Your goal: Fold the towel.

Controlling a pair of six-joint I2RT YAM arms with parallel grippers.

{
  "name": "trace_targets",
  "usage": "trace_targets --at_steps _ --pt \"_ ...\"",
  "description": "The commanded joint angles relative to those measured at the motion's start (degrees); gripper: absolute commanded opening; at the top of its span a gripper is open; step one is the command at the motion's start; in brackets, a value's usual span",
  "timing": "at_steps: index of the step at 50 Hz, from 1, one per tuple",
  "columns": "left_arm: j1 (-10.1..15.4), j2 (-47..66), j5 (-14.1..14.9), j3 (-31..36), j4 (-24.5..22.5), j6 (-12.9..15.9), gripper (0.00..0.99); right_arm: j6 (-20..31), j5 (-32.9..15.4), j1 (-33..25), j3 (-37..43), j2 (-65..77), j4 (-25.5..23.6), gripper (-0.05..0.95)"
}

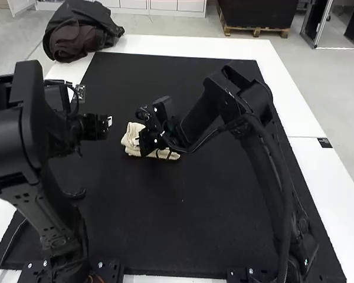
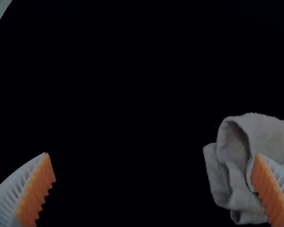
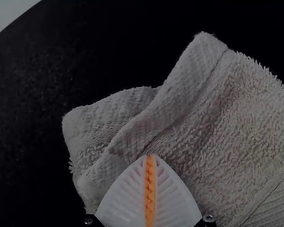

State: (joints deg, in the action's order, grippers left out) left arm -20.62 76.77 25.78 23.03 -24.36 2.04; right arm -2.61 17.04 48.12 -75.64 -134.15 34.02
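Left end effector (image 1: 98, 126) gapes wide; right end effector (image 1: 146, 142) closed over towel (image 1: 130, 137).

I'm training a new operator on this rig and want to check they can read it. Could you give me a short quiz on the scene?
1. True or false: the left hand has its fingers spread apart.

2. Multiple choice: in the high view, how does the towel lie?
A) Spread out flat in one layer
B) In layers, with the right hand at it
C) Hanging over the table's edge

3. Fill in the missing word: the mat is black, and the table surface around it is ____.

Key: 1 true; 2 B; 3 white
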Motion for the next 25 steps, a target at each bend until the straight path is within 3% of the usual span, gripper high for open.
trace_targets --at_steps 1,25 --pt "-0.6 -1.4 1.0 -0.8 -0.8 -0.6 0.972 -1.0 0.5 1.8 -1.2 1.3 0.0 -0.02" --pt "-0.3 -1.4 0.9 -0.9 -1.6 -1.5 0.972 -1.1 0.6 0.3 0.6 11.8 -4.2 -0.02"
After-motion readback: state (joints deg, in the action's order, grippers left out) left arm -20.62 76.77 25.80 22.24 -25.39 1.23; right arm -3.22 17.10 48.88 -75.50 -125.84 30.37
